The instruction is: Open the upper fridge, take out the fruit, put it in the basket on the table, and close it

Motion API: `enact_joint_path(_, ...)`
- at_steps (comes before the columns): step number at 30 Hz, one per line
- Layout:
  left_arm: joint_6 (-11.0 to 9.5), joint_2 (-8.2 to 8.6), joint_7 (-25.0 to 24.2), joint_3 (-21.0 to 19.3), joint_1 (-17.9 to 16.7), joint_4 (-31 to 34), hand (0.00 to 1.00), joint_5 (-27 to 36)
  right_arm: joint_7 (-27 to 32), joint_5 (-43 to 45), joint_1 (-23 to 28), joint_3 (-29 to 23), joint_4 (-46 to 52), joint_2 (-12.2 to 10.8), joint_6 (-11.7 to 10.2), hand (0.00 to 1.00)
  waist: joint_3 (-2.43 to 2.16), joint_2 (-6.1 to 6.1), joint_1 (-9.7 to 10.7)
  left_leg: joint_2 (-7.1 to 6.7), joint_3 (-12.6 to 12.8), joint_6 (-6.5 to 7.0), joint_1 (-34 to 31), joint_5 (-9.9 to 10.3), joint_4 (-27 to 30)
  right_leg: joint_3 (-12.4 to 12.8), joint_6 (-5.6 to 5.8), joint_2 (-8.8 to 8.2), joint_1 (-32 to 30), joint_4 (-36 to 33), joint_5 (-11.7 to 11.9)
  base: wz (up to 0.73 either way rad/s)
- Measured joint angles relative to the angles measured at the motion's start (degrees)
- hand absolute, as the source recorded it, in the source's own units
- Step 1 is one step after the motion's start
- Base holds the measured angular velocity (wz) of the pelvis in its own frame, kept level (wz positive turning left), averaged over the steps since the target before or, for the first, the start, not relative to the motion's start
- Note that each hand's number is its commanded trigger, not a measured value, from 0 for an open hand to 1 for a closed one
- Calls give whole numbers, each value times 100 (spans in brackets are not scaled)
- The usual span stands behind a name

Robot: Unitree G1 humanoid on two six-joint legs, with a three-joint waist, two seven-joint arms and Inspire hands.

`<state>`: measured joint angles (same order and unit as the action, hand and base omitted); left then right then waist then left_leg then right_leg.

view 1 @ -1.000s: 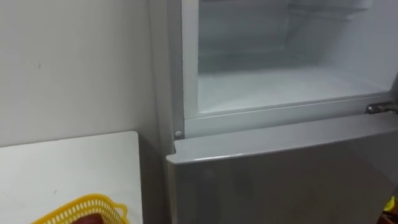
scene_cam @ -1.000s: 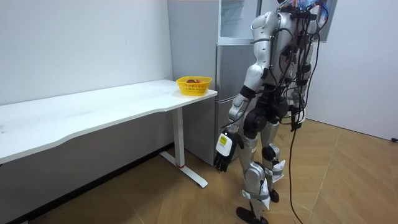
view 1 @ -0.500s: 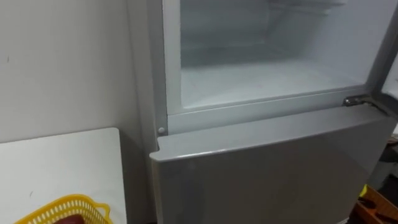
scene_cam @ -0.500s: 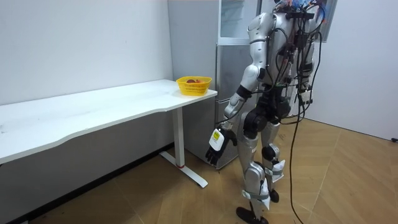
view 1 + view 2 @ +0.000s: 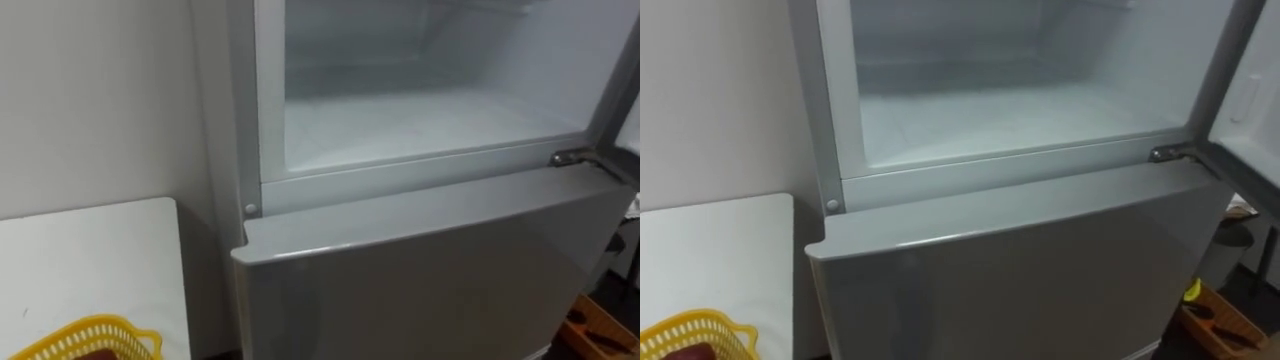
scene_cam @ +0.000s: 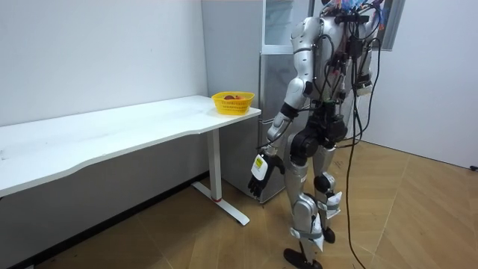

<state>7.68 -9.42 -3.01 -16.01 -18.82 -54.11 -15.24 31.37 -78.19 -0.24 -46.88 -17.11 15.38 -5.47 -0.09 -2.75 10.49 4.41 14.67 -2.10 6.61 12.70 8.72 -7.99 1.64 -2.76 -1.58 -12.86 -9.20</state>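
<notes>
By the fridge [image 5: 420,270], room view shows left hand [image 6: 258,170] hanging.

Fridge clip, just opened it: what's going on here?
The robot stands facing the fridge, beside the end of the white table. The upper compartment is open, the lower door shut. Its left hand hangs open at its side, holding nothing. A yellow basket with something red inside sits on the table.
</notes>
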Motion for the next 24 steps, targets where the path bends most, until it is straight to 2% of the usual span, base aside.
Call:
enact_joint_path(3, -97, 5, -1, 0, -21, -2, 0, -2, -304, -8, -1, 6, 249, 0, -100, 0, -5, 15, -46, 3, 18, 0, 0, 0, 0, -4, -2, 0, 1, -1, 1, 0)
enact_joint_path(9, -243, 6, -8, -33, -38, -176, 0, -4, -761, -79, -41, 6, 925, 6, -112, 0, -39, 76, -140, 4, 21, 0, 15, 0, -2, -3, -6, -3, 43, 2, 6, 0)
enact_joint_path(16, -289, 22, -11, -116, -115, -381, 0, 6, -1307, -98, -197, 79, 1425, 111, -89, 0, -33, 91, -206, 0, 21, 0, 13, 0, 0, -19, 1, -13, 1, 20, 0, 4)
enact_joint_path(19, -288, 78, -15, -108, -117, -399, 0, 7, -1556, -93, -218, 151, 1496, 265, -82, 0, -32, 93, -245, -2, 19, 1, 0, 1, 0, -56, 6, -27, -20, 13, 3, 5)
enact_joint_path(24, -287, 161, -149, -93, -207, -456, 0, 9, -1917, 22, -218, 374, 1818, 285, -76, 0, -31, 152, -277, 9, 19, 0, -10, 0, 2, -33, -12, -13, -33, -40, 8, -5)
